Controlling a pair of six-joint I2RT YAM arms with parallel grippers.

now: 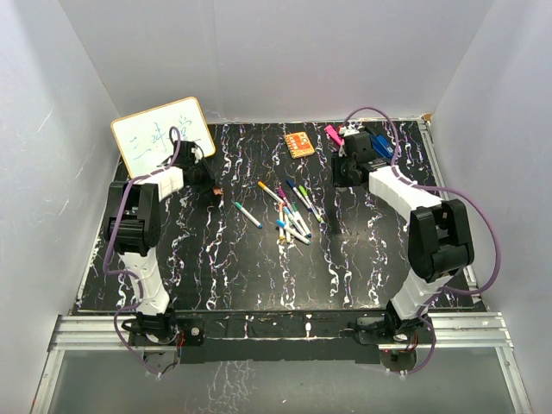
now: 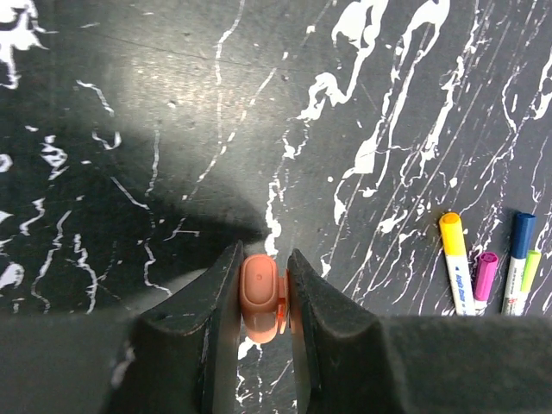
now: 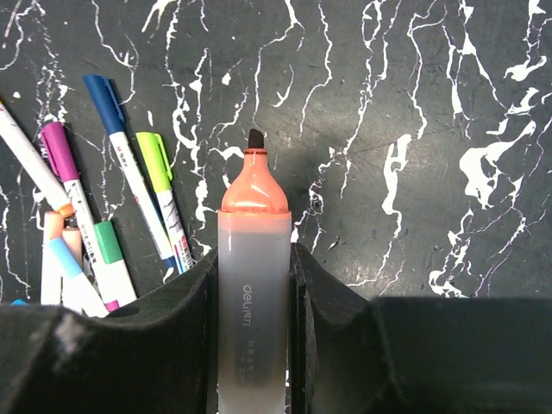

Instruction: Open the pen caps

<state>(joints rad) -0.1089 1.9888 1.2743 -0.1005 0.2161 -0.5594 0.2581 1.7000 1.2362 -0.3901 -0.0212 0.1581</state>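
From above, the left gripper (image 1: 213,188) sits left of centre and the right gripper (image 1: 347,172) in the upper right, with the loose pens (image 1: 289,211) scattered between them on the table (image 1: 216,259). One pen is open, so this step looks done. In the left wrist view its fingers (image 2: 203,319) are nearly closed, pinching an orange cap (image 2: 259,289) at bottom centre. In the right wrist view the jaws clamp an orange pen (image 3: 253,285), bare nib pointing up the frame. Next, I judge, both pieces need setting down before a capped pen is picked.
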